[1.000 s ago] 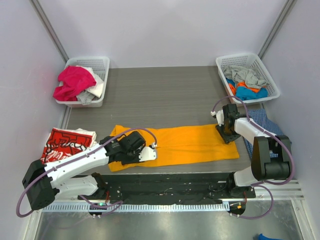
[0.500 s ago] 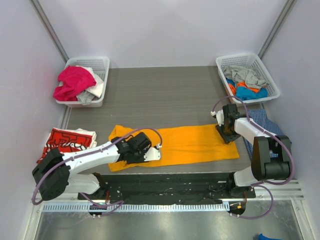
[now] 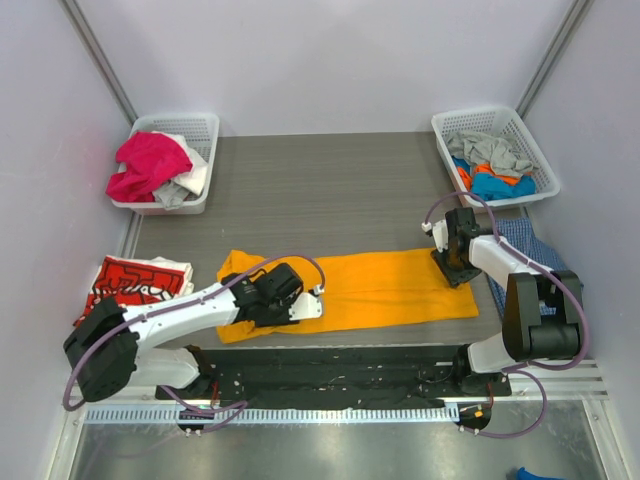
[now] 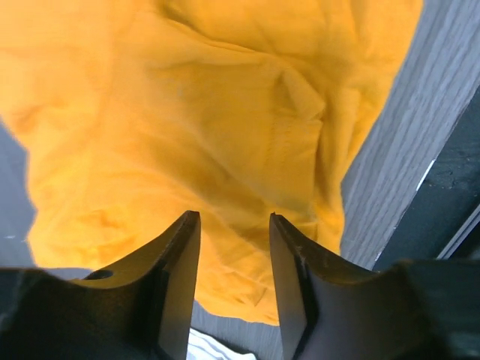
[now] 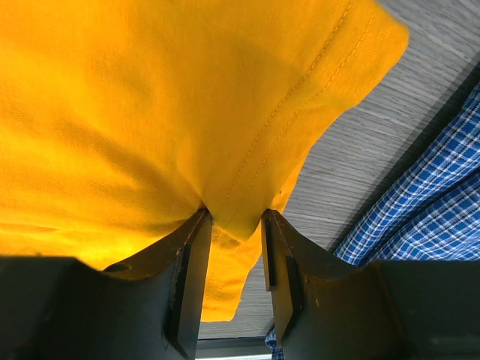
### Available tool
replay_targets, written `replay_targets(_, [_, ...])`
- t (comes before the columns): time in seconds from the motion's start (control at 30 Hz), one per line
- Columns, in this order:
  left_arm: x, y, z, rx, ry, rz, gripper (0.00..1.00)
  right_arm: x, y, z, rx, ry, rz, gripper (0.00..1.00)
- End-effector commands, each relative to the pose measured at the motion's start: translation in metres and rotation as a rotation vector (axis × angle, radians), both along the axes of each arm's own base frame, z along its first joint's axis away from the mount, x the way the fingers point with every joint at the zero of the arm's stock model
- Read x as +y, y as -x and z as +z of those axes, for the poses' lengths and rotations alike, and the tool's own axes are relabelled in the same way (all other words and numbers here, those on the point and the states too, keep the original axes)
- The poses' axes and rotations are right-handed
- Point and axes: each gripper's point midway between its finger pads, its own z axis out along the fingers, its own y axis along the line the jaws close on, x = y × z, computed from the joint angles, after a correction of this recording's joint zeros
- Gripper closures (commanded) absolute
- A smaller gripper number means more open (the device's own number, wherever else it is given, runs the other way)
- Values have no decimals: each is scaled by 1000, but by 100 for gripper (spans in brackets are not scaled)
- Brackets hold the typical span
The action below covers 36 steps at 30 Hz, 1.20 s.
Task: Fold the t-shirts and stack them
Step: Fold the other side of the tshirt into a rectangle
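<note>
Right jaws pinching orange t-shirt (image 5: 150, 112) hem, left jaws parted above it, blue plaid cloth (image 5: 427, 217) nearby

Bright even light from above, faint soft shadows, top view pretty crisp, left wrist view kinda soft, fingers (image 4: 176, 285) nearly black, dull sheen on near metal strip (image 3: 320, 450).
</note>
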Motion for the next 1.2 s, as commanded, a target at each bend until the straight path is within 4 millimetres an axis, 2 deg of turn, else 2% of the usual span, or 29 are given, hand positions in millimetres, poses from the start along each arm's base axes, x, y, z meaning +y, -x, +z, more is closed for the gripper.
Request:
replay_targets(0.0, [-19,-20,47,-113,134,37,52,5,1,11,1,-30,11,57])
replay_targets(0.03, [-24,-22,57,-120,156,34,50,6,0,15,-12,-34,12,56])
replay_targets(0.17, [-24,-23,64,-130,153,33,43,10,-2,25,-19,-50,17,55])
replay_targets(0.4, [-7,-38,43,-186,102,50,41,19,-12,34,-42,-77,30,53])
replay_targets(0.67, [19,-59,31,-145,91,128,41,44,-20,36,-46,-107,93,48])
replay_targets(0.8, [22,-62,21,-120,80,140,41,58,-22,29,-39,-95,138,46])
replay_targets(0.93, [22,-62,15,-97,70,141,41,63,-22,24,-29,-90,154,45])
replay_targets(1.03, [22,-61,12,-85,67,142,41,62,-23,27,-40,-72,159,45])
replay_targets(1.17, [21,-61,10,-78,66,143,41,59,-23,41,-87,-48,164,45])
